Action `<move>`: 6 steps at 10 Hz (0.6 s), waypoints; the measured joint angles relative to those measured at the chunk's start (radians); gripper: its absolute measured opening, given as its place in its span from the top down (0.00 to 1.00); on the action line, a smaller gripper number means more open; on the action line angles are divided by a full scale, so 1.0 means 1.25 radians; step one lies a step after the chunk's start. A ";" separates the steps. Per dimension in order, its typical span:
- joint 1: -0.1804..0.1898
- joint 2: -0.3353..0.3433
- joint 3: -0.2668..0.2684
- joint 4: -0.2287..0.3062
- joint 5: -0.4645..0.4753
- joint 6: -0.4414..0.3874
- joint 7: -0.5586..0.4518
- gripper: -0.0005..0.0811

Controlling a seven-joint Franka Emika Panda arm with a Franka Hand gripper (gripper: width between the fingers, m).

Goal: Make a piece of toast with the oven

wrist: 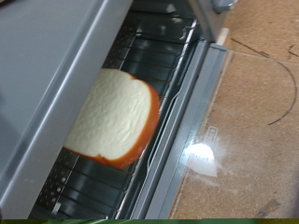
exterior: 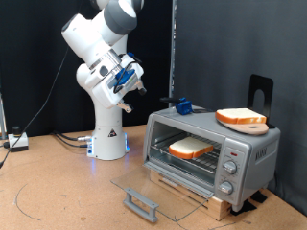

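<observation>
The oven (exterior: 251,146) stands on a wooden board at the exterior view's right, with its glass door (exterior: 163,184) folded down open and the grey bar handle (exterior: 141,202) at the front. The piece of toast (exterior: 192,148) lies flat on the wire rack inside. The wrist view looks down on the toast (wrist: 112,117), the wire rack (wrist: 159,56) and the oven's grey top (wrist: 47,65). My gripper (exterior: 137,86) hangs in the air above and to the exterior view's left of the oven, holding nothing that shows. Its fingers do not show in the wrist view.
A second orange-crusted slice (exterior: 240,117) lies on a round tan board (exterior: 253,126) on the oven's top, next to a small blue object (exterior: 182,105). Round knobs (exterior: 230,169) are on the oven's right panel. A black stand (exterior: 261,91) rises behind. The robot base (exterior: 108,139) stands at the left.
</observation>
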 joint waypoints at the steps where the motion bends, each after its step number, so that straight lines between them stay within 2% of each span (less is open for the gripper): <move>1: -0.004 0.008 -0.002 0.014 -0.037 -0.070 0.051 0.00; 2: -0.010 0.028 -0.008 0.038 -0.046 -0.137 0.133 0.00; 4: -0.024 0.097 -0.032 0.079 -0.012 -0.209 0.264 0.00; 5: -0.031 0.143 -0.048 0.107 -0.015 -0.245 0.294 0.00; 6: -0.037 0.189 -0.058 0.141 -0.059 -0.280 0.297 0.00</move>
